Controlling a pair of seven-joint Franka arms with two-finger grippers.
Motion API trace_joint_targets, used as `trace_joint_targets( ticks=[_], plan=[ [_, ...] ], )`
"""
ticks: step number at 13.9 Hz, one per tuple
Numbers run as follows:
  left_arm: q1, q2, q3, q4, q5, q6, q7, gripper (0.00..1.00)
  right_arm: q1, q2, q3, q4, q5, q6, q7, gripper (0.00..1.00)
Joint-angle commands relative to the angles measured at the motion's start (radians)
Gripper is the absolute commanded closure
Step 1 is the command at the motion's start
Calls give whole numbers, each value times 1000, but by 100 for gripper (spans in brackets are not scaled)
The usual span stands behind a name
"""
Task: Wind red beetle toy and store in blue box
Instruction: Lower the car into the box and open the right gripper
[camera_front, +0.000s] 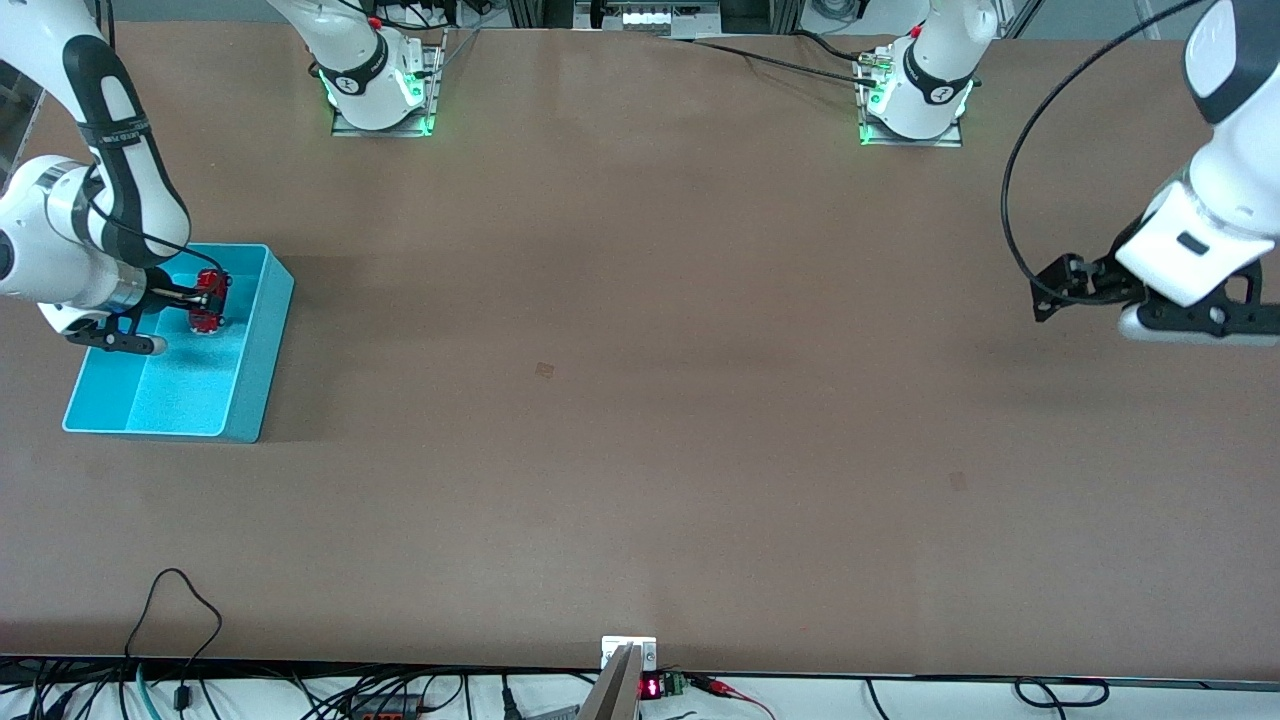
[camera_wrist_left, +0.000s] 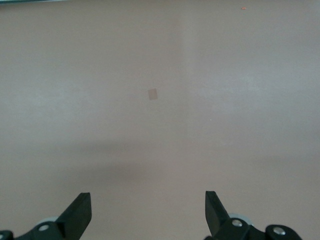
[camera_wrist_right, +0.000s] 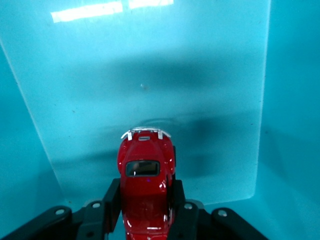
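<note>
The red beetle toy (camera_front: 209, 300) is held inside the blue box (camera_front: 250, 375), which stands at the right arm's end of the table. My right gripper (camera_front: 207, 298) is shut on the toy, its fingers pressed on both sides of the car's body. In the right wrist view the red beetle toy (camera_wrist_right: 146, 190) sits between the fingers (camera_wrist_right: 111, 199) over the box's cyan floor (camera_wrist_right: 150, 75). My left gripper (camera_front: 1060, 285) is open and empty, held above the bare table at the left arm's end; its spread fingers (camera_wrist_left: 80, 212) show in the left wrist view.
A small darker patch (camera_front: 544, 370) marks the brown tabletop near its middle. Cables (camera_front: 170, 610) and a small device with a red display (camera_front: 650, 688) lie along the table edge nearest the front camera. The arm bases (camera_front: 380, 90) stand at the top.
</note>
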Motion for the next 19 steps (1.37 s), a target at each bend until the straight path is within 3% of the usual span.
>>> trace_joint_targets(
  ticks=[1,3,10,11,14,19],
  plan=[
    [-50,-83,48,-91,-10,33,-4,0,-9,-3,6,-23,12,15,5,93],
    [-63,-82,74,-91,-10,34,-1,0,-13,6,6,-23,12,17,5,86],
    [-43,-59,71,-77,-10,2,1,0,-13,16,6,-21,10,23,-6,5],
    [-43,-60,71,-76,-11,-35,1,0,-13,9,6,-18,10,20,-10,0],
    [-44,-59,68,-48,-19,-56,2,0,-7,-38,10,34,7,3,-15,0],
    [-44,-60,67,-43,-68,-112,14,0,8,-151,73,267,-5,-260,-12,0]
  ],
)
